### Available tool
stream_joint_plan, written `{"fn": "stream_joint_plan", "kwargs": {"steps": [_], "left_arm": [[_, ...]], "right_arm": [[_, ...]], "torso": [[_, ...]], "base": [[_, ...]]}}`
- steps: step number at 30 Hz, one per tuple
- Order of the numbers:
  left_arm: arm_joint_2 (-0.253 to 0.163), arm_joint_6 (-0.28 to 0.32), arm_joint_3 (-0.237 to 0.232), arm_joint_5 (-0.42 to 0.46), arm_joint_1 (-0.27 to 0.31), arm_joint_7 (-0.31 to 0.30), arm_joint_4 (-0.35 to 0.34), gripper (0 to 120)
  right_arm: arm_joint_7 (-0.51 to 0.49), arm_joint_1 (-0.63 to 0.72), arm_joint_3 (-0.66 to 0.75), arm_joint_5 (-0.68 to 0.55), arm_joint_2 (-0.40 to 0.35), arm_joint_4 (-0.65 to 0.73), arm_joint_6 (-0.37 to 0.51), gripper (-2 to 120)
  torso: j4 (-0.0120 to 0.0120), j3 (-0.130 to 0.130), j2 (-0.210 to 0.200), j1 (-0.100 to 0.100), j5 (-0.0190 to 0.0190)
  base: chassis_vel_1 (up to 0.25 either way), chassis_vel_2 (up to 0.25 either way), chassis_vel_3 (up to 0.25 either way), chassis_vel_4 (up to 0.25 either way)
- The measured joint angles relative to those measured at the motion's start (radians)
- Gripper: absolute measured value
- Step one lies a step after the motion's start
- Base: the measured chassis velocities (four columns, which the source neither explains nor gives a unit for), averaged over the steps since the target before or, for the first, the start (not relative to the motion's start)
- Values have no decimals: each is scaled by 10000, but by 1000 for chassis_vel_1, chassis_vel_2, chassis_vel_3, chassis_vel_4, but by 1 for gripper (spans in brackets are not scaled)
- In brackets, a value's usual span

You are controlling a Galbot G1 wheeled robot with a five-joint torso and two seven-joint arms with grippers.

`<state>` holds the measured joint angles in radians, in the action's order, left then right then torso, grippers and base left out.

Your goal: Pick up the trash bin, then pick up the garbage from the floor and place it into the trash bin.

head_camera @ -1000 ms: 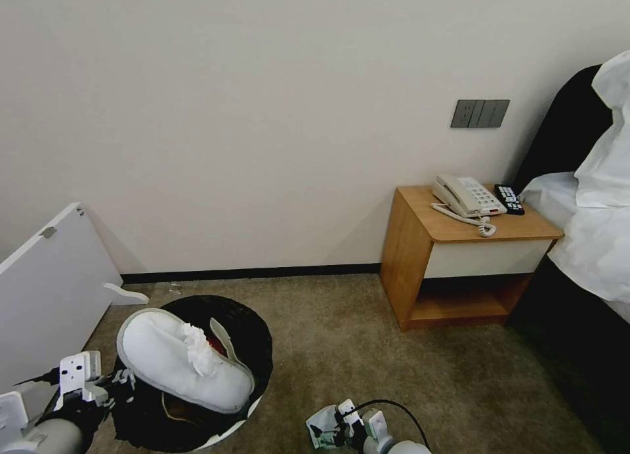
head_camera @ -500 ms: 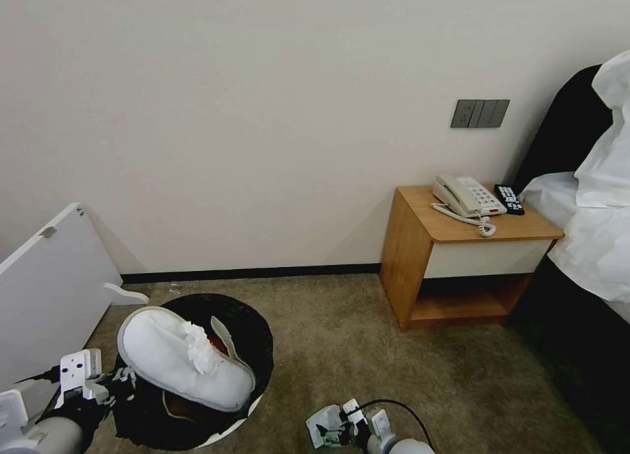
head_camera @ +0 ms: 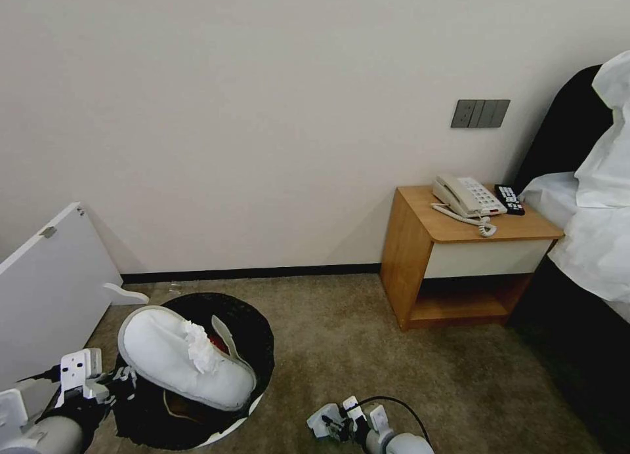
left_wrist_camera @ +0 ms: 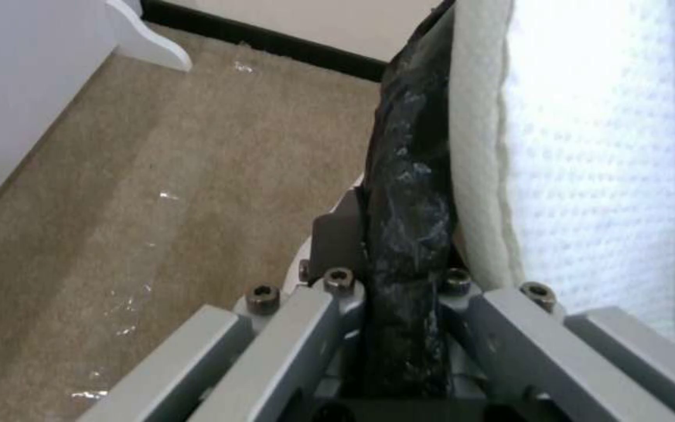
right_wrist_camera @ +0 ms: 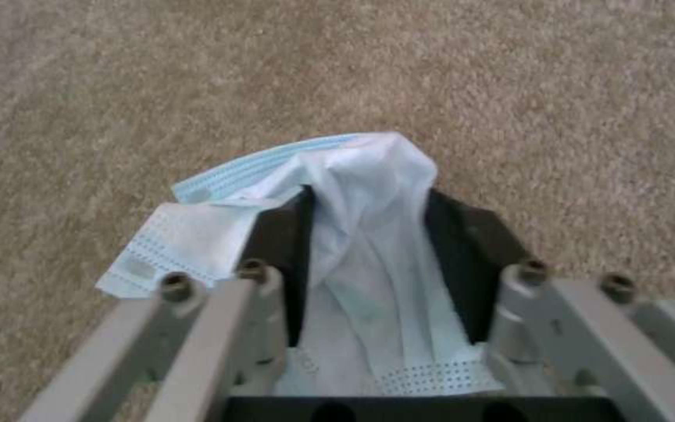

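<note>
While the left gripper (left_wrist_camera: 400, 281) is clamping the trash bin (head_camera: 252, 329) rim, the right gripper (right_wrist_camera: 369, 234), closing on a face mask (right_wrist_camera: 353, 193), should next travel toward ten o'clock, releasing only above the opening.

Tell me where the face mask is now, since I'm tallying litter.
The face mask is between the right gripper's closing fingers, low in the head view on the carpet, right of the trash bin.

Wooden nightstand (head_camera: 420, 250) against wall; beige telephone (head_camera: 467, 196), black remote (head_camera: 509, 199) on top. Grey switch panel (head_camera: 480, 113) above. Bed with white bedding (head_camera: 600, 237) beside. White board (head_camera: 46, 290) leaning far left.
</note>
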<state>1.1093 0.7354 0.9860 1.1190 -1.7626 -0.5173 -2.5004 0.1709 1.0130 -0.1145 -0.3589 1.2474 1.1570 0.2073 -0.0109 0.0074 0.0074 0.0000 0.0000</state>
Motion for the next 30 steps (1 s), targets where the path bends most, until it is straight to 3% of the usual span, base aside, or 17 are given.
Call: {"fn": "stream_joint_plan", "kwargs": {"steps": [7,9,22,30], "left_arm": [[-23,0,9,24,19,-5,0,3],[-28,0,12,29,26,-6,1,3],[-49,0,-51,32,76,-8,28,3],[-54,0,-102,36,8,-8,44,3]], "right_arm": [[8,-29,-8,-100,-23,-12,7,13],[13,-29,6,-134,-49,-10,10,1],[21,-35,30,-326,-215,406,64,0],[-73,106,536,-546,-597,1536,-193,0]], "torso": [[0,0,0,0,0],[-1,0,0,0,0],[1,0,0,0,1],[0,0,0,0,2]], "base": [[0,0,0,0],[0,0,0,0],[0,0,0,0],[0,0,0,0]]}}
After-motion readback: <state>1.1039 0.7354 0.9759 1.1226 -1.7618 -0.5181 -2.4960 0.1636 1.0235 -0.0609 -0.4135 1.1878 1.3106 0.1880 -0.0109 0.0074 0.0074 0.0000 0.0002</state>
